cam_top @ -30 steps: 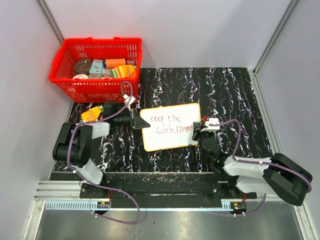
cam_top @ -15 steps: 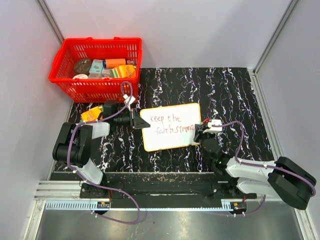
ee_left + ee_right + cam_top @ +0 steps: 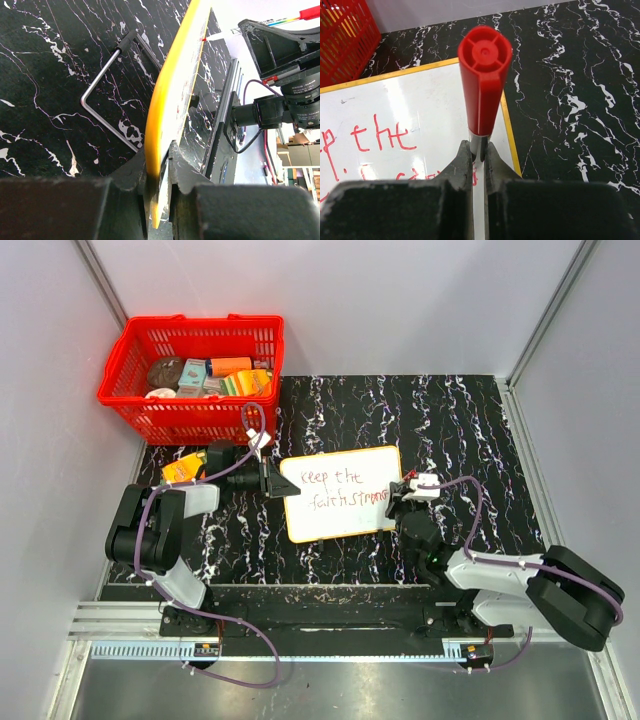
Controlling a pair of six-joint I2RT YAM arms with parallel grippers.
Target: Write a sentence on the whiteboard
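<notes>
1. Whiteboard [image 3: 340, 527], between both grippers; left gripper [image 3: 159, 172] pinches its yellow rim, seen edge-on in left wrist view alone.
2. Sentence [image 3: 343, 490], red, two lines; whole only from overhead.
3. Red marker [image 3: 484, 75], upright, clamped in right gripper [image 3: 479, 159] at board's right edge.

Black white-veined tabletop [image 3: 460, 430] with red basket [image 3: 190, 422] far left, whiteboard [image 3: 340, 522] at centre.
</notes>
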